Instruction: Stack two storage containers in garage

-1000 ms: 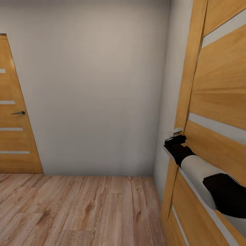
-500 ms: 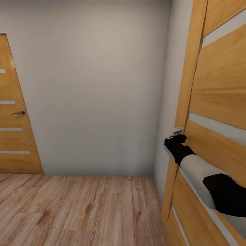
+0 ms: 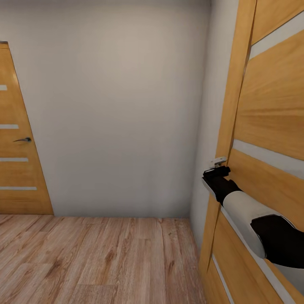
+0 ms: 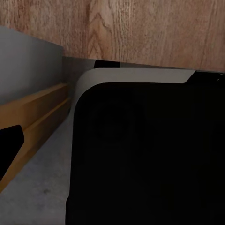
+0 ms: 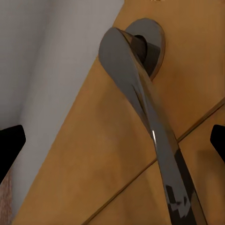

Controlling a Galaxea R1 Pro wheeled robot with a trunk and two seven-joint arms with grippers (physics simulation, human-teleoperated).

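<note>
Reaching forward at the right of the head view, the right end effector (image 3: 216,172) is seen at the edge of an orange-wood door (image 3: 270,126). In the right wrist view, the dark metal door handle (image 5: 140,108) is shown very close, running from its round rosette (image 5: 152,44) on the door panel down between the two black fingertips (image 5: 10,143), which are spread wide at either edge of the picture and are not closed on the lever. The right arm (image 3: 253,223) is seen as a white forearm segment with black sections, laid along the door's face. Neither storage container is seen in these pictures; a narrow hallway is shown rather than the living room or the garage. A plain pale grey wall (image 3: 114,105) is seen ahead, a second orange-wood door (image 3: 19,160) with its own dark lever (image 3: 23,139) stands at the far left, and a light wood-plank floor (image 3: 97,261) lies below. In the left wrist view, a large black and white robot body part (image 4: 145,154) is seen close up, with wood planks, a grey wall and an orange-wood skirting (image 4: 33,117) beside it; one black fingertip (image 4: 9,145) is seen at the edge, and whether the left end effector is open or closed cannot be told.
</note>
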